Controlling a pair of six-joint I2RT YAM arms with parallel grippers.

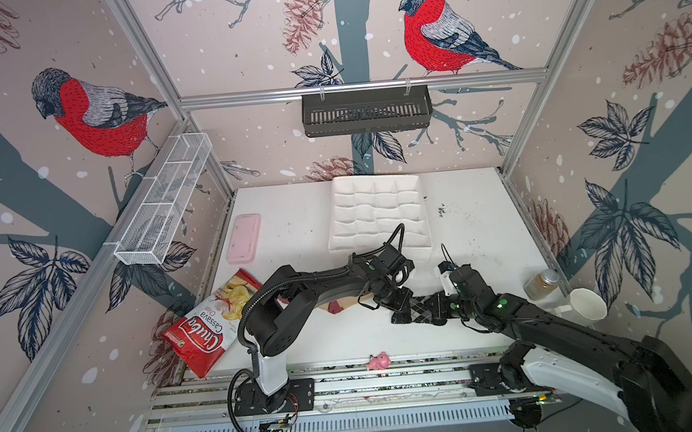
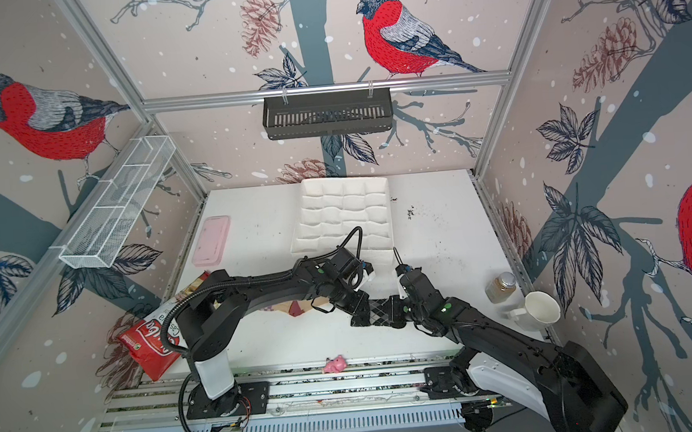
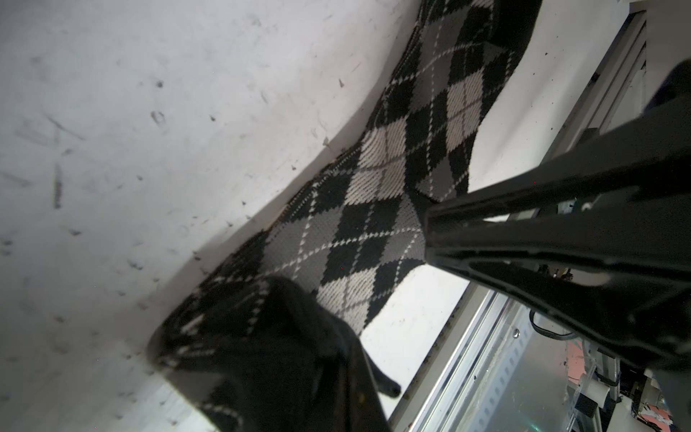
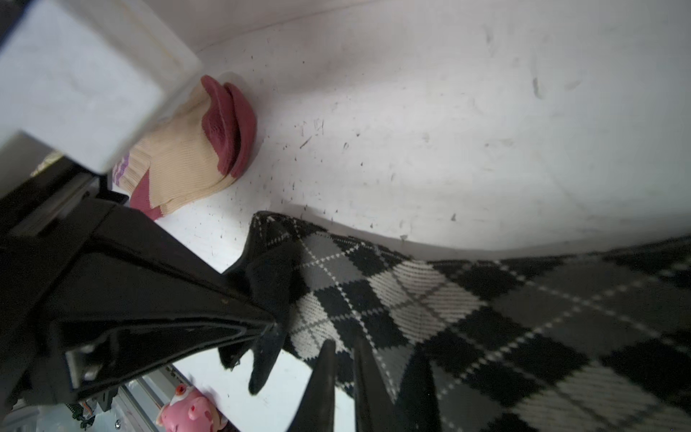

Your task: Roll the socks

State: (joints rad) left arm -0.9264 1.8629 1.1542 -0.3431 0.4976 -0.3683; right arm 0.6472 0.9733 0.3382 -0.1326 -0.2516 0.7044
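Tabletop (image 1: 295, 229): L end effector (image 1: 402, 309), R end effector (image 1: 437, 308) low, clenched on argyle sock (image 1: 419, 305).

The left arm (image 1: 320, 287) and right arm (image 1: 552, 327) are matte black jointed links with glossy white shells (image 1: 270, 372) just above black base plates (image 1: 302, 389), small green lights (image 1: 501, 300) on their joints, and a ribbed black cable hose (image 1: 241, 320) looping alongside the left one.

We find the right sock (image 1: 419, 307) near the middle of the table (image 1: 295, 229), the left sock (image 1: 336, 307) to its left, apart. A tray (image 1: 377, 210) lies far behind them, a chips bag (image 1: 208, 326) at the near left edge, and a jar (image 1: 543, 284) and, nearer, a mug (image 1: 588, 307) at right.
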